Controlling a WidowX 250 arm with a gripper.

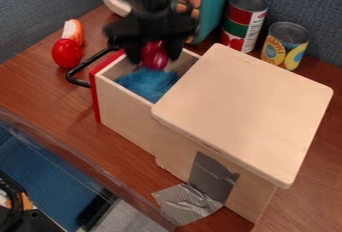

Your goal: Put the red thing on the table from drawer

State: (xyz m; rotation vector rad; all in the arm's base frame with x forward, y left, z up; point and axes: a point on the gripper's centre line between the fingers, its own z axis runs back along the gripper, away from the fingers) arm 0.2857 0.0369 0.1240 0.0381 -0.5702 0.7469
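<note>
Brown bench [37,83] is carrying the whole setup. Pale wooden box [244,111] is taking up the middle and right, flat lid on top, dark grey patch [211,176] showing on its near side. Drawer [125,107] is standing open, sticking out of the box toward upper left, red front facing away from it. Teal container [217,6] is standing behind the drawer. Gripper [154,58] is hanging over the drawer's open top, pointing down, and is grasping the red thing. Red-and-green can [244,23] is standing upright behind the box; the shorter yellow-label can [285,46] is standing just to its right. Crinkled silver tape [187,203] is lying at the foot of the box, near side. Blue fluff [149,83] is lying inside the drawer. Black handle [80,82] is jutting from the red front. Round red toy [67,53] is sitting on the bench near the handle, red-and-white piece [75,32] right behind it. Red thing [155,56] is sitting between the gripper's fingers, above the blue fluff, not on the bench.
</note>
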